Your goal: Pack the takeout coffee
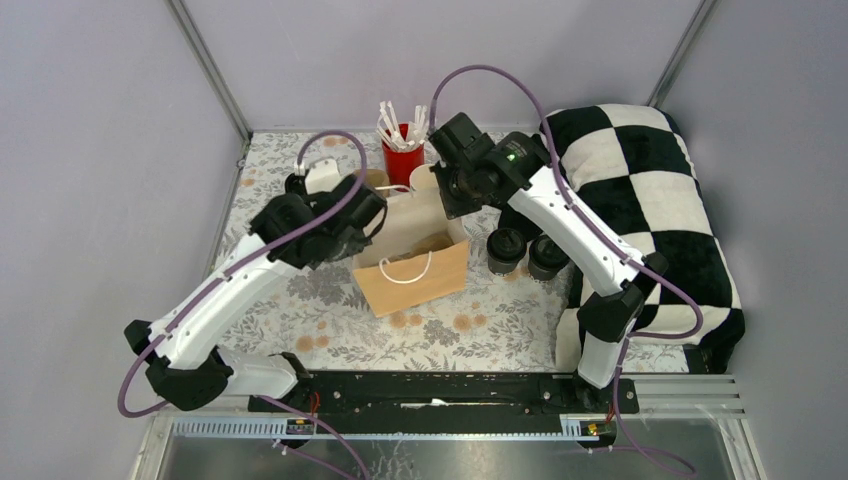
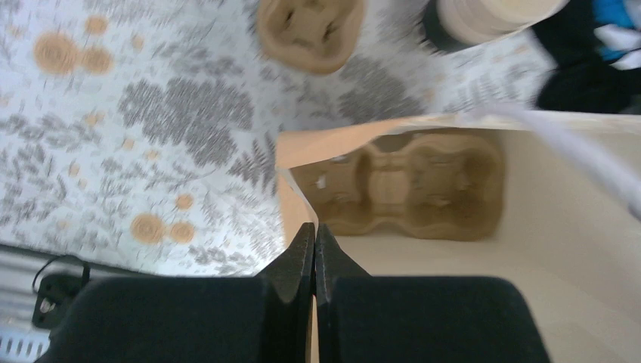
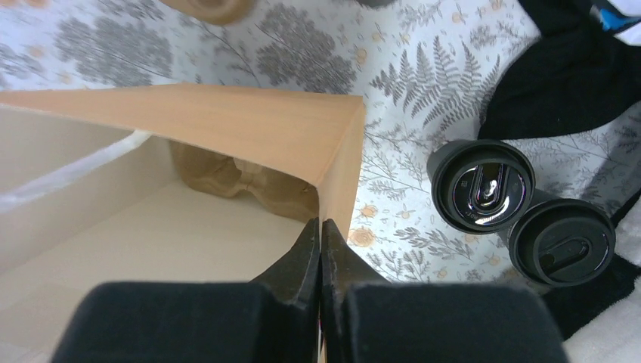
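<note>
A brown paper bag point(image 1: 412, 262) with white handles stands open mid-table. A moulded cardboard cup tray point(image 2: 408, 185) lies at its bottom, also seen in the right wrist view point(image 3: 227, 178). My left gripper point(image 2: 314, 240) is shut on the bag's left rim point(image 2: 291, 189). My right gripper point(image 3: 320, 236) is shut on the bag's right rim point(image 3: 340, 170). Two black-lidded takeout cups point(image 1: 506, 245) point(image 1: 547, 254) stand side by side on the table right of the bag, also in the right wrist view point(image 3: 482, 185) point(image 3: 561, 242).
A red cup of white sticks point(image 1: 402, 150) stands behind the bag. A checkered black-and-white cushion point(image 1: 650, 200) fills the right side. A second cardboard tray point(image 2: 310, 30) and a stack of cream cups point(image 2: 484, 15) lie beyond the bag.
</note>
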Controlling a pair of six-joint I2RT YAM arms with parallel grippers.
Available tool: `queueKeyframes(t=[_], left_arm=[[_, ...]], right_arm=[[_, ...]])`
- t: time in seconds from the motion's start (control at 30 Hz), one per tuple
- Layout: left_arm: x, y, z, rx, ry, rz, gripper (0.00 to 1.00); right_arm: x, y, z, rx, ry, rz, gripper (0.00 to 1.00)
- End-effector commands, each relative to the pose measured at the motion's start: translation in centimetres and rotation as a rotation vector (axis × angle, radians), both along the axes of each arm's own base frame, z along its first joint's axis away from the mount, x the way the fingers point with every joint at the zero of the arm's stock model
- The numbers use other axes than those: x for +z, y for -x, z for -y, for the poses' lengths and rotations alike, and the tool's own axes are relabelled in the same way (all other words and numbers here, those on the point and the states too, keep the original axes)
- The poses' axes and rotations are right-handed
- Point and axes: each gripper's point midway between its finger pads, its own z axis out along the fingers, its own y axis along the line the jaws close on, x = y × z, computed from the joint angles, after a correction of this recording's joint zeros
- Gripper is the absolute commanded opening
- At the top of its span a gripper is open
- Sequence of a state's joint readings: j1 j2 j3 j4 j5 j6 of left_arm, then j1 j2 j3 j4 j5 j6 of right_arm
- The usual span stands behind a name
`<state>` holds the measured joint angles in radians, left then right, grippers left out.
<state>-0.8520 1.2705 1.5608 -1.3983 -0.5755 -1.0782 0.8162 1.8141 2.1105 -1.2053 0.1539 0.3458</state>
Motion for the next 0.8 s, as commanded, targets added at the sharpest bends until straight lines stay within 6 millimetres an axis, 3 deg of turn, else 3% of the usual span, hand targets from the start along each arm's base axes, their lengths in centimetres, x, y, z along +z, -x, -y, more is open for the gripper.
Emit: queueKeyframes(t=[0.0, 0.13, 0.2, 0.3, 0.33, 0.4, 0.47, 0.57, 0.63, 0.7, 0.77], left_arm=[[6.9, -0.5, -0.5, -0.072, 0.040, 0.133, 0.00], [7.6, 0.0, 0.1, -0.078, 0.102, 0.129, 0.00], [6.1, 0.4, 0.3, -0.076, 0.108, 0.092, 0.00], [1.8, 1.2, -0.5, -0.054, 0.069, 0.030, 0.01], [-0.4, 1.6, -0.9, -0.049, 0.047, 0.000, 0.13], [-2.8, 2.3, -1.4, -0.036, 0.046, -0.047, 0.29], [-1.3, 2.4, -1.3, -0.054, 0.086, -0.019, 0.39], [3.8, 1.7, -1.1, -0.105, 0.158, 0.119, 0.61], [6.7, 1.4, -0.8, -0.153, 0.194, 0.196, 0.69], [8.5, 1.3, -0.7, -0.173, 0.213, 0.242, 0.74], [9.5, 1.2, -0.7, -0.184, 0.221, 0.268, 0.76]], right_arm=[[4.7, 1.2, -0.4, -0.008, -0.114, 0.025, 0.00], [5.8, 1.8, -0.9, -0.018, -0.182, 0.012, 0.00], [4.9, 2.0, -1.0, -0.027, -0.184, -0.011, 0.00], [1.3, 2.1, -0.8, -0.039, -0.136, -0.056, 0.00], [0.1, 2.0, -0.7, -0.043, -0.122, -0.060, 0.09], [-1.1, 2.3, -0.7, -0.028, -0.100, -0.082, 0.43], [0.5, 2.7, -0.8, 0.002, -0.109, -0.090, 0.58], [5.2, 3.1, -0.6, 0.024, -0.187, -0.019, 0.76], [8.3, 3.5, -0.2, 0.050, -0.242, 0.043, 0.85], [10.5, 3.6, 1.1, 0.038, -0.252, 0.110, 0.91], [11.4, 3.3, 3.6, -0.012, -0.203, 0.176, 0.95]])
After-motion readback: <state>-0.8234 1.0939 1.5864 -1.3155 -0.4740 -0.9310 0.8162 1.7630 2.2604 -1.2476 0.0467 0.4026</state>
